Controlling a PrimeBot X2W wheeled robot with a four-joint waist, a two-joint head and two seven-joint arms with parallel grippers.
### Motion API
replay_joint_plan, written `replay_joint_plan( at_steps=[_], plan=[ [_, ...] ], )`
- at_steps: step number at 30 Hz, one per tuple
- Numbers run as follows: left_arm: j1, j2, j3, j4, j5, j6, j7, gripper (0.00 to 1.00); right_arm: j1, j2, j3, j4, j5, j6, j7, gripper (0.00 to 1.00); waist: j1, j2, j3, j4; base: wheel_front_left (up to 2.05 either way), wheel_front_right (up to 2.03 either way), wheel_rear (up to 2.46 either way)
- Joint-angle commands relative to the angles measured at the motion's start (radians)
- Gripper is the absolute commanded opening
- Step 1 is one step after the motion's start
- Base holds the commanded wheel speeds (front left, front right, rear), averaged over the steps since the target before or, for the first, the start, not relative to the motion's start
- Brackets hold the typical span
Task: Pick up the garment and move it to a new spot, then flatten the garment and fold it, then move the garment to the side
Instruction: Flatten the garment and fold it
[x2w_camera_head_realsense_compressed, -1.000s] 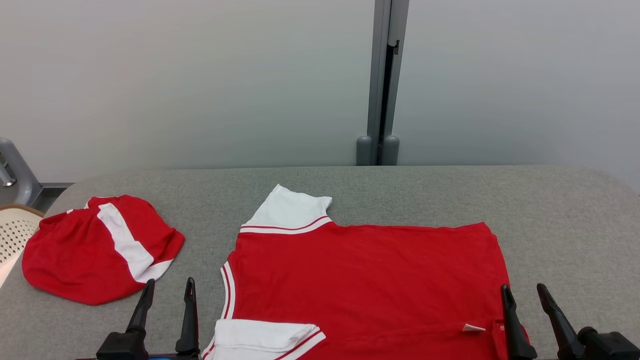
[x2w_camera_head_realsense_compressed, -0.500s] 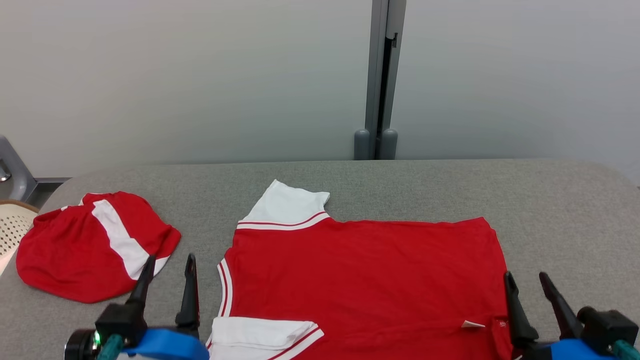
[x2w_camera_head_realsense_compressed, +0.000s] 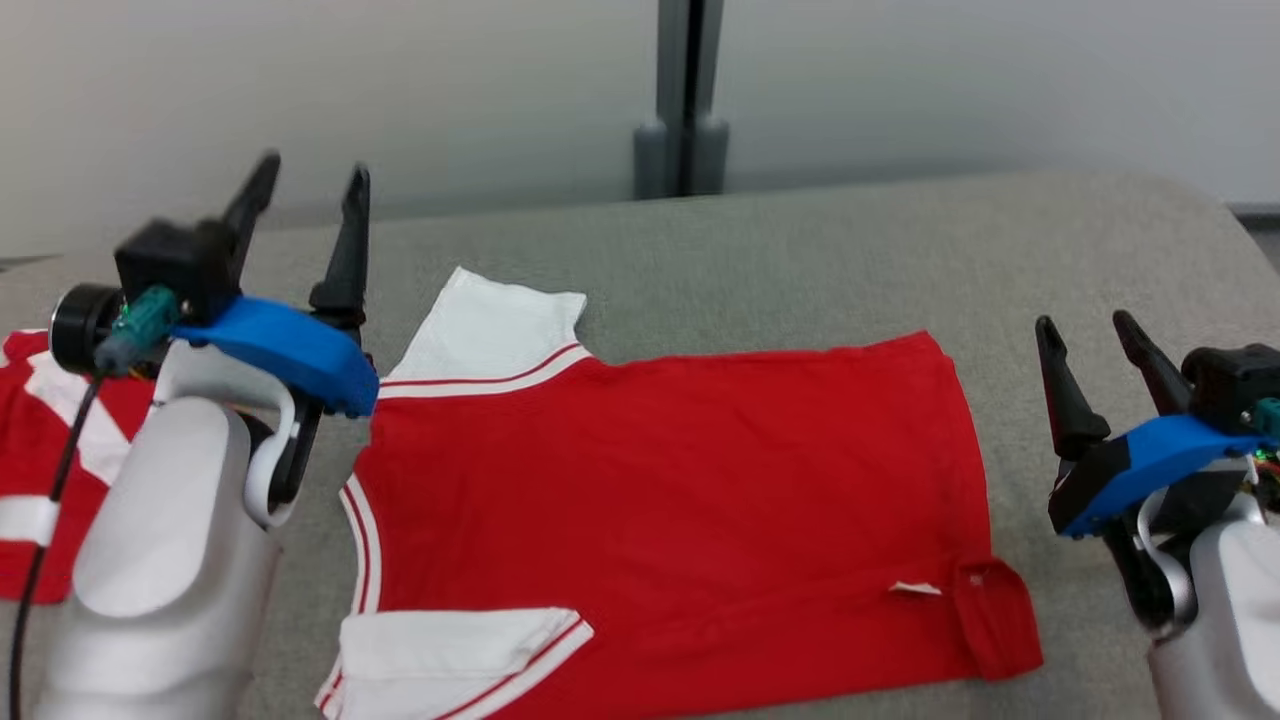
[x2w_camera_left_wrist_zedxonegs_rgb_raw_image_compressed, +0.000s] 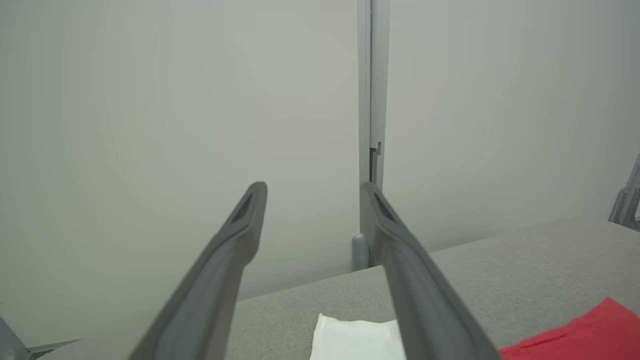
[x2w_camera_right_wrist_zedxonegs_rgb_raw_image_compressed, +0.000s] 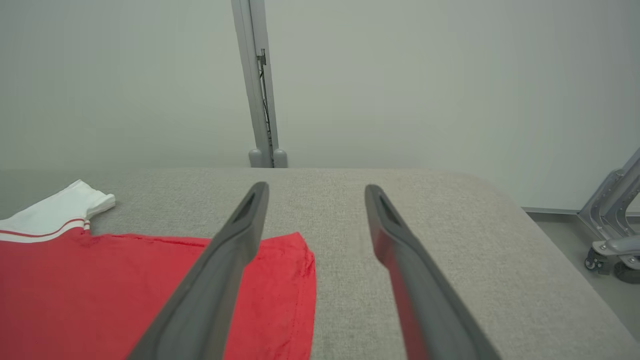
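the shirt (x2w_camera_head_realsense_compressed: 660, 470) lies spread on the grey surface (x2w_camera_head_realsense_compressed: 800, 250), its long axis running side to side: neck and sleeves toward the left tool (x2w_camera_head_realsense_compressed: 313, 168), hem toward the right tool (x2w_camera_head_realsense_compressed: 1085, 322). it sits between the two, each arm nearest one end. both tools have fingers spread wide, pinching nothing. the left hangs above the surface beside the far sleeve (x2w_camera_head_realsense_compressed: 490, 325), and the right is just off the hem edge. the cloth looks like thin, limp red knit, mostly flat, with white striped sleeves. the near hem corner (x2w_camera_head_realsense_compressed: 990, 610) is flipped over, but i judge the arms go to the far sleeve and far hem corner next. the surface is coarse woven fabric with rounded corners.
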Motion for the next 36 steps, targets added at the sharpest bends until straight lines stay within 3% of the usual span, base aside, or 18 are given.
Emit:
replay_joint_plan(
  at_steps=[1,12,19,28,36],
  plan=[
    [-0.084,0.026,-0.029,0.031,-0.038,-0.009,0.021,1.0,-0.069,-0.014,0.021,0.023,0.008,0.0,0.017,1.0,-0.0001,0.0,0.063,0.0,0.0,0.0,0.0],
    [-0.4,0.122,-0.264,0.262,-0.227,-0.006,0.093,1.0,-0.34,-0.017,0.127,0.183,0.037,0.0,0.011,1.0,-0.0001,0.0,0.294,-0.062,0.0,0.0,0.0],
    [-0.48,0.162,-0.394,0.364,-0.315,-0.006,0.117,1.0,-0.427,-0.005,0.165,0.236,0.048,0.0,-0.023,1.0,-0.0001,0.0,0.379,-0.091,0.0,0.0,0.0],
    [-0.517,0.206,-0.488,0.469,-0.461,-0.006,0.128,1.0,-0.492,0.012,0.216,0.267,0.069,0.0,-0.064,1.0,-0.0001,0.0,0.45,-0.133,0.0,0.0,0.0],
    [-0.545,0.214,-0.549,0.481,-0.584,-0.006,0.144,1.0,-0.516,0.016,0.246,0.272,0.098,0.0,-0.075,1.0,-0.0001,0.0,0.484,-0.153,0.0,0.0,0.0]
  ],
)
